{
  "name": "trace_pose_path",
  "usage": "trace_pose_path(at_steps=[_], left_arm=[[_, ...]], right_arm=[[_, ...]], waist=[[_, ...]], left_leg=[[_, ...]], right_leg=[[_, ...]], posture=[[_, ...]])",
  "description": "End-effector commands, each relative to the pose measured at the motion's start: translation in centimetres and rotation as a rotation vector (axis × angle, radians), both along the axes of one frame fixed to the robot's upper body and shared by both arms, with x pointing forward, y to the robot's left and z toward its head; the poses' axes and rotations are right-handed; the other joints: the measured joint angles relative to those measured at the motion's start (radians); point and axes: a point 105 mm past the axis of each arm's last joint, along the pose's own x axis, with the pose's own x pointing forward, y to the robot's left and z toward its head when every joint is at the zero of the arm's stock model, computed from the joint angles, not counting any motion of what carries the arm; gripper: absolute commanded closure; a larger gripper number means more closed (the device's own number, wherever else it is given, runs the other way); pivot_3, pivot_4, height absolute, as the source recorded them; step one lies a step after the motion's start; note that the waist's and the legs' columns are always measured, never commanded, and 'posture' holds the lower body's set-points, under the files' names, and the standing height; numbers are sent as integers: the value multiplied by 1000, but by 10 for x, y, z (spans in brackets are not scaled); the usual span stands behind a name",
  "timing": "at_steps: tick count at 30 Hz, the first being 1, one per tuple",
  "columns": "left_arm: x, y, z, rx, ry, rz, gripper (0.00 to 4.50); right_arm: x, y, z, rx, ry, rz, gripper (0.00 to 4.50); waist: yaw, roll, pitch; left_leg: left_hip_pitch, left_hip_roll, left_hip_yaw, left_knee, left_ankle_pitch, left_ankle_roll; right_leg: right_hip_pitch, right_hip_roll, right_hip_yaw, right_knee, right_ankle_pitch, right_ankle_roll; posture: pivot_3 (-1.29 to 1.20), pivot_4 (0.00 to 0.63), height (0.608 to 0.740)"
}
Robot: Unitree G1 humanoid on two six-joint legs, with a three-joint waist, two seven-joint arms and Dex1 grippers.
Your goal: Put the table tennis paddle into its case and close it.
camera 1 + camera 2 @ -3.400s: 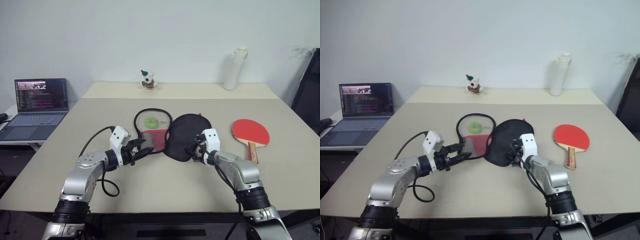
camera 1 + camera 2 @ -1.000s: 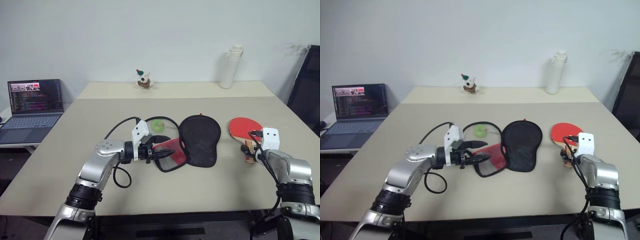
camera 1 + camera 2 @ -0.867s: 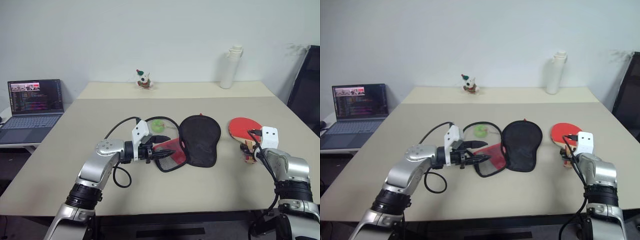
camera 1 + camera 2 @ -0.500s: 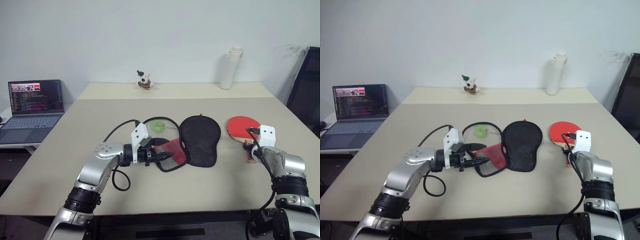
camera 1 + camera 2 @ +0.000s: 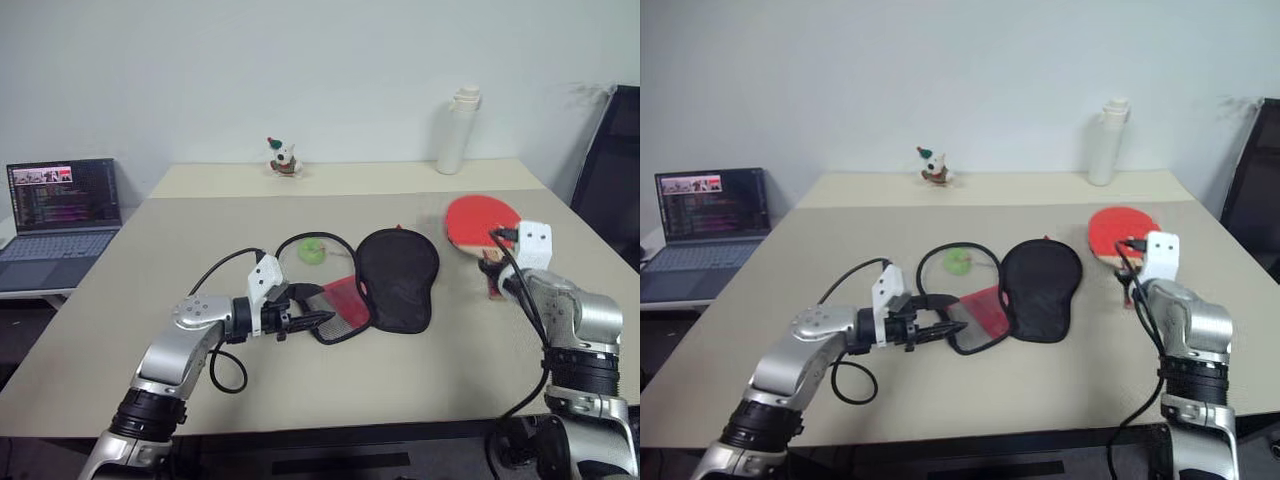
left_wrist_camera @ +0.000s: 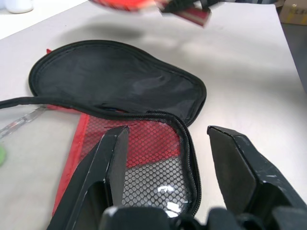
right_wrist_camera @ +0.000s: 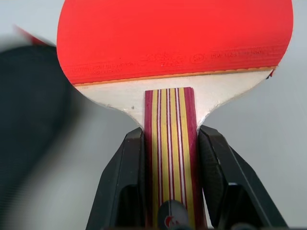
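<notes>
The left gripper (image 5: 318, 320) is hovering nearest, its two black fingers (image 6: 108, 165) standing apart over the near end of the case (image 5: 385, 280), gripping nothing. The case is lying unzipped in the middle of the table (image 5: 180, 240), its black flap spread flat on the right and its red mesh half on the left. A small green charm (image 5: 311, 252) is resting at the far end of the case's left half, inside a loop of black zip edge. To the right, the right gripper (image 7: 168, 158) is clamping the striped wooden handle of the table tennis paddle (image 5: 482, 221), lifting it clear of the table with its red face pointing away. Farther back, a small figurine (image 5: 281, 158) and a white bottle (image 5: 455, 130) are standing by the wall, and a laptop (image 5: 58, 205) is sitting open at the far left.
</notes>
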Motion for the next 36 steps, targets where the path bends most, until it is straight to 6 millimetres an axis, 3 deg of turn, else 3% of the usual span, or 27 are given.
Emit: trace_pose_path(at_steps=[1,4,11,22,30,36], left_arm=[[-3,2,11,-12,-40,0,1669],[-4,-1,12,-13,-37,-4,1669],[-6,-3,12,-7,-34,-7,1669],[-9,-1,13,-1,-31,9,1669],[-9,-2,12,-2,-27,11,1669],[-9,-3,12,-4,-25,13,1669]], right_arm=[[-15,47,17,69,-44,107,3353],[-24,79,5,116,-4,155,3355],[-27,107,-22,106,60,195,3356],[-3,103,-41,99,71,128,3356],[4,103,-48,96,77,108,3356],[2,108,-51,84,83,101,1513]], waist=[[1,0,0],[3,0,0],[9,0,0],[2,0,0],[2,0,0],[2,0,0]], left_leg=[[0,0,0,0,0,0],[1,0,0,0,0,0],[-2,-3,1,1,0,0],[-2,-2,1,1,0,0],[-2,-2,1,1,0,0],[-2,-2,1,1,0,0]], right_leg=[[0,0,0,0,0,0],[0,0,0,0,0,0],[0,-4,-1,-3,1,2],[-1,-2,0,-3,1,2],[-1,-2,0,-3,1,2],[-1,-2,0,-2,1,2]], posture=[[0,150,740],[0,150,740],[0,150,740],[0,150,740],[0,150,740],[0,150,740]])
